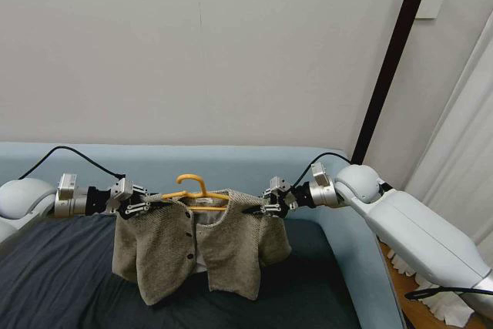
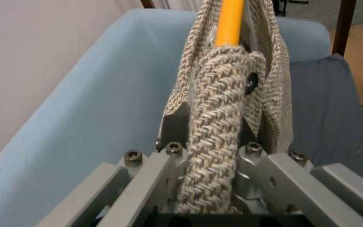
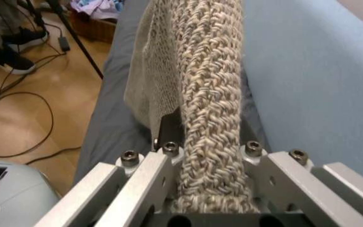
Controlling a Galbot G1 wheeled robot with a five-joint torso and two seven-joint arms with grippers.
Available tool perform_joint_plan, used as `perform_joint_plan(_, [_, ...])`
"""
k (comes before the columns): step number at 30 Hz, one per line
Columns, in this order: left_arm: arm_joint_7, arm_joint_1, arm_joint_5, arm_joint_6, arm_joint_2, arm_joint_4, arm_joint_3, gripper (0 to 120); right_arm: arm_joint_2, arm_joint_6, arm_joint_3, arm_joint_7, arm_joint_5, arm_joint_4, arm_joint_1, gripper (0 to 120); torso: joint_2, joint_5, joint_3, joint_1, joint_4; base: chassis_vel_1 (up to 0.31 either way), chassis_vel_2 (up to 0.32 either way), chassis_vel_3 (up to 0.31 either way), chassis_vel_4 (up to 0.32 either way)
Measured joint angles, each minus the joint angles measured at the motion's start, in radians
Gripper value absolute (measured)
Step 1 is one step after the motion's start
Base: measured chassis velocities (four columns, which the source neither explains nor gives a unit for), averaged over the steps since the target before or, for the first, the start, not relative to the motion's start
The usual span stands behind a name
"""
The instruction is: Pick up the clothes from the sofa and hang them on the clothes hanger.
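The left gripper (image 1: 152, 203) and right gripper (image 1: 260, 208) are each clamped tight on one shoulder of the beige knit cardigan (image 1: 202, 250). It hangs stretched between them above the blue sofa (image 1: 254, 161). A yellow hanger (image 2: 229, 21) sits in the neckline, the ends of its arms hidden under the knit. The fingertips are buried in fabric.

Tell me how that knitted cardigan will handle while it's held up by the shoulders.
Probably floppy: the cardigan droops in folds below the left gripper and right gripper. Its chunky weave likely resists slipping. The hanger inside should keep the shoulders spread.
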Motion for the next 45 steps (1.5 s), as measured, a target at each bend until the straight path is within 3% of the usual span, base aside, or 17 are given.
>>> perform_joint_plan(5, [0.0, -0.022, -0.007, -0.014, -0.011, 0.015, 0.022, 7, -0.005, 0.001, 0.009, 0.019, 0.0, 0.01, -0.017, 8, 0.0, 0.0, 0.0, 0.0, 0.0002, 0.0, 0.0, 0.0, 0.0])
perform_joint_plan(9, [-0.003, -0.033, -0.031, -0.03, -0.017, 0.026, 0.028, 16, -0.008, 0.003, 0.021, 0.035, 0.007, 0.018, -0.03, 8, 0.0, 0.0, 0.0, 0.0, 0.0001, 0.0, 0.0, 0.0, 0.0])
perform_joint_plan(12, [0.007, -0.051, -0.081, -0.081, -0.022, 0.051, 0.041, 32, -0.018, 0.003, 0.039, 0.046, 0.017, 0.022, -0.039, 8, 0.0, -0.0002, 0.0, 0.0, 0.0002, 0.0, 0.0, 0.0, 0.0])
perform_joint_plan(19, [0.074, -0.07, -0.147, -0.138, -0.024, 0.081, 0.044, 53, -0.041, 0.004, 0.064, 0.062, 0.054, 0.044, -0.069, 8, 0.0, 0.0, 0.0, 0.0, 0.0, 0.0, 0.0, 0.0, 0.0])
perform_joint_plan(29, [0.098, 0.012, -0.176, -0.144, 0.006, 0.064, -0.047, 93, -0.069, 0.0, 0.106, 0.144, 0.171, 0.106, -0.154, 8, 0.0, -0.0003, 0.0, 0.0, 0.0002, 0.0, 0.0, 0.0, 0.0])
perform_joint_plan(35, [0.071, 0.122, -0.203, -0.13, 0.026, 0.013, -0.159, 100, -0.076, -0.003, 0.128, 0.184, 0.175, 0.12, -0.181, 8, 0.0, -0.0001, 0.0, 0.0, 0.0001, 0.0, 0.0, 0.0, 0.0])
perform_joint_plan(36, [-0.039, 0.23, -0.269, -0.121, 0.037, -0.062, -0.247, 100, -0.082, -0.009, 0.159, 0.233, 0.198, 0.132, -0.19, 8, 0.0, 0.0005, 0.0, 0.0, 0.0004, 0.0, 0.0, 0.0, 0.0])
perform_joint_plan(37, [-0.138, 0.299, -0.302, -0.126, 0.036, -0.114, -0.28, 100, -0.087, -0.01, 0.178, 0.258, 0.214, 0.14, -0.195, 8, 0.0, 0.0003, 0.0, 0.0, 0.0004, 0.0, 0.0, 0.0, 0.0])
perform_joint_plan(39, [-0.2, 0.335, -0.312, -0.129, 0.034, -0.143, -0.295, 100, -0.091, -0.01, 0.189, 0.27, 0.223, 0.146, -0.199, 8, 0.0, -0.0003, 0.0, 0.0, 0.0004, 0.0, 0.0, 0.0, 0.0])
perform_joint_plan(43, [-0.66, 0.528, -0.283, -0.12, -0.01, -0.363, -0.322, 100, -0.139, -0.014, 0.264, 0.331, 0.274, 0.206, -0.245, 8, 0.0, 0.0, 0.0, 0.0, -0.0004, 0.0, 0.0, 0.0, 0.0])
perform_joint_plan(44, [-0.66, 0.528, -0.283, -0.12, -0.01, -0.363, -0.322, 100, -0.139, -0.014, 0.264, 0.331, 0.274, 0.206, -0.245, 8, 0.0, 0.0, 0.0, 0.0, -0.0004, 0.0, 0.0, 0.0, 0.0])
perform_joint_plan(45, [-0.755, 0.555, -0.26, -0.107, -0.024, -0.398, -0.32, 100, -0.144, -0.014, 0.275, 0.339, 0.283, 0.217, -0.252, 8, 0.0, 0.0003, 0.0, 0.0, -0.0005, 0.0, 0.0, 0.0, 0.0])
